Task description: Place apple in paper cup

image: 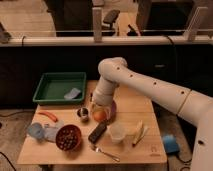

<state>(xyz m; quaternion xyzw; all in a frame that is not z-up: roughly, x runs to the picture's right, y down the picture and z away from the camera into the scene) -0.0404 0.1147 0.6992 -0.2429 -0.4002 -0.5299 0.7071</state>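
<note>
My gripper (100,111) hangs from the white arm over the middle of the wooden table (145,105). It is shut on the apple (99,116), a small round orange fruit held well above the tabletop beside the purple bowl (113,108). The paper cup (116,132), white and plain, stands upright to the front right of the apple, a short gap away. The gripper's fingers are mostly hidden behind the apple and wrist.
A shiny metal cup (83,114) stands just left of the apple. A black bar (97,132), fork (105,152), red bowl (68,137), light blue cup (35,131), carrot (48,116) and pale corn piece (139,133) lie around. A green tray (59,86) sits back left.
</note>
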